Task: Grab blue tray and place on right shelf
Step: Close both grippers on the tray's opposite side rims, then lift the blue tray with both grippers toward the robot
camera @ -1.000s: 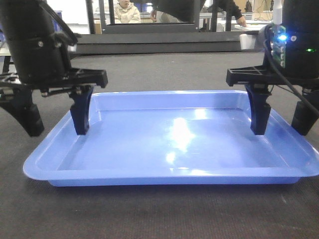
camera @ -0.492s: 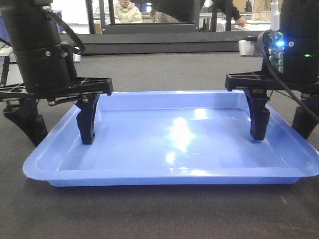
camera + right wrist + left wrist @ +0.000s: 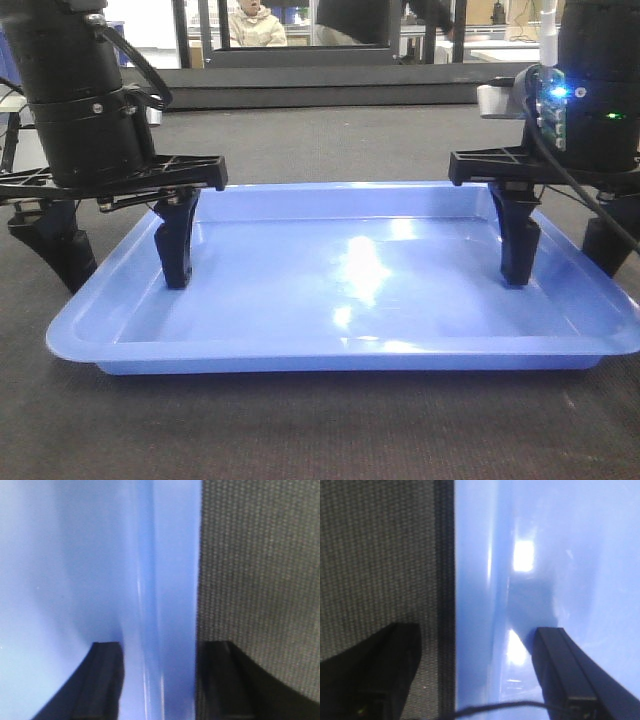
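**While both end effectors straddle the tray's end rims, little has shifted**

Since half a second ago the left end effector (image 3: 125,283) has kept its place, after sliding inward along the tray in the half second before. Its fingers stand released. One is inside the wall and one outside on the fabric, and the left wrist view shows clear gaps to the rim. The right end effector (image 3: 560,275) has crept slightly toward the tray's middle. Its fingers also sit either side of the rim. In the right wrist view the flared lip nearly fills the space between them, so I cannot tell whether it is clenched on the plastic or only just beside it.

All four fingers are matte black wedges tapering to blunt tips, hung from flat crossbars under round black wrist housings. A blue light (image 3: 560,90) glows on the right housing.

Between the two end effectors the blue tray (image 3: 300,300) lies flat. It is glossy periwinkle plastic, shallow and rectangular, with rounded corners, low sloped walls and a flared rim. White glare sits on its floor about midway between the end effectors.

Beneath and around it spreads a dark grey woven surface (image 3: 330,430), coarse and dull.

Beyond the end effectors a person in a pale top (image 3: 253,22) sits behind a black frame. A hand seen earlier beyond the right end effector has gone.
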You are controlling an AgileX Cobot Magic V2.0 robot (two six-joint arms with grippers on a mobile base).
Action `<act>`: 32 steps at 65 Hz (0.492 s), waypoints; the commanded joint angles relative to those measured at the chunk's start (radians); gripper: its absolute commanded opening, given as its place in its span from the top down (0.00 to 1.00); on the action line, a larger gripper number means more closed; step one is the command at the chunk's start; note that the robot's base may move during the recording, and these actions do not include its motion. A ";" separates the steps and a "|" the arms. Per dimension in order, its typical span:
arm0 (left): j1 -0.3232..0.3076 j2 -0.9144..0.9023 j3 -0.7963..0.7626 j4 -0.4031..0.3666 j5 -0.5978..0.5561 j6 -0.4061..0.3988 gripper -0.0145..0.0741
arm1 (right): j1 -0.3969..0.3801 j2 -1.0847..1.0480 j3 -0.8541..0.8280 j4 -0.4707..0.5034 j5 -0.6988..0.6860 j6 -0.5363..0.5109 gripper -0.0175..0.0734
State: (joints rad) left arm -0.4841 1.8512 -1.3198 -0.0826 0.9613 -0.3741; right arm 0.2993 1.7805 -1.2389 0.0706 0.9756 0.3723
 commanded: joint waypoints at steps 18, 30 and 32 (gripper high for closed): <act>-0.003 -0.034 -0.026 -0.020 -0.014 -0.008 0.70 | 0.001 -0.046 -0.032 0.003 -0.009 0.001 0.59; -0.003 -0.034 -0.026 -0.020 -0.010 -0.008 0.83 | 0.001 -0.046 -0.032 0.003 -0.008 0.001 0.60; -0.003 -0.034 -0.026 -0.020 -0.010 -0.008 0.83 | 0.001 -0.046 -0.032 0.003 -0.008 0.001 0.60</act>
State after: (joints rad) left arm -0.4820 1.8536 -1.3237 -0.0886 0.9637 -0.3741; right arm 0.2993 1.7805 -1.2411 0.0769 0.9756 0.3723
